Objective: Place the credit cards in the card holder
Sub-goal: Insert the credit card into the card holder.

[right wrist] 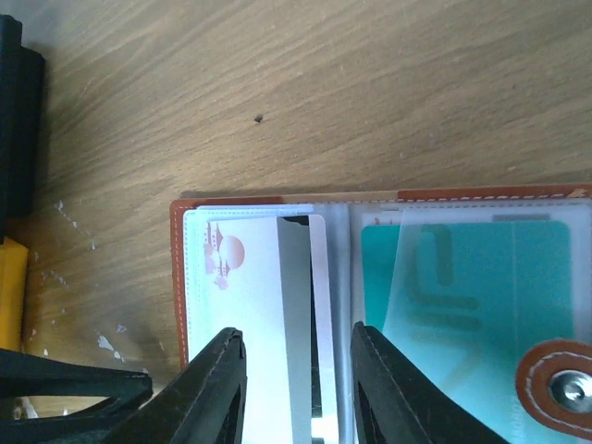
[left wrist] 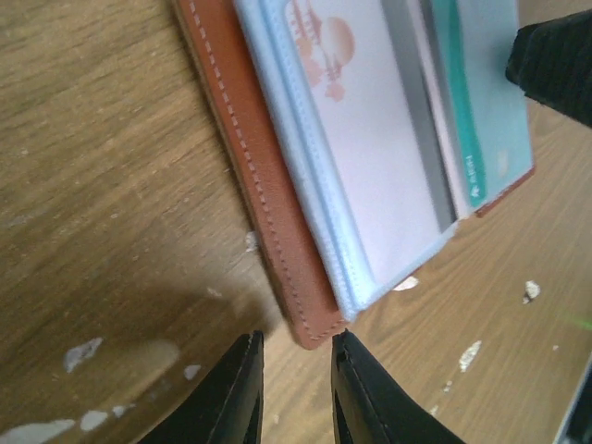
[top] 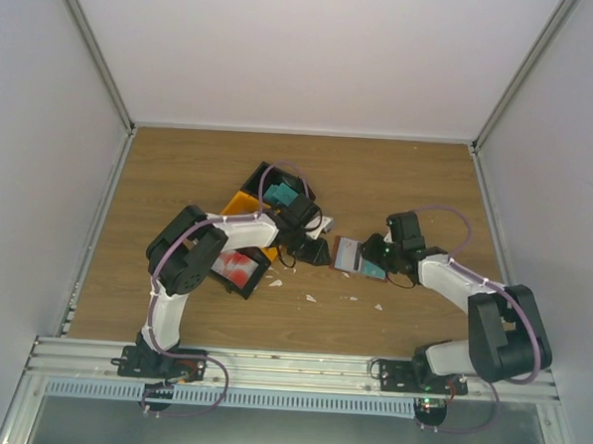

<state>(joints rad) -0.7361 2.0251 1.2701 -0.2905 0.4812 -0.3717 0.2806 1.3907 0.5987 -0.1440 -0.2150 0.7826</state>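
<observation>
Under the right tool [right wrist: 296,333], narrowly parted, lies the unfolded card holder [right wrist: 338,259]; left tool [left wrist: 296,338], equally narrow, beside its corner.

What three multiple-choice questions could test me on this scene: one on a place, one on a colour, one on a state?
1. Where is the card holder? A on a shelf; B on the table, between the left gripper and right gripper; C lifted in the air.
2. What colour is the card beside its snap tab? A teal; B black; C yellow.
3. The card holder is: A open; B folded shut; C upside down.
B: it lies flat on the wood. A: the teal card shows through a clear pocket. A: its inside faces up.
</observation>
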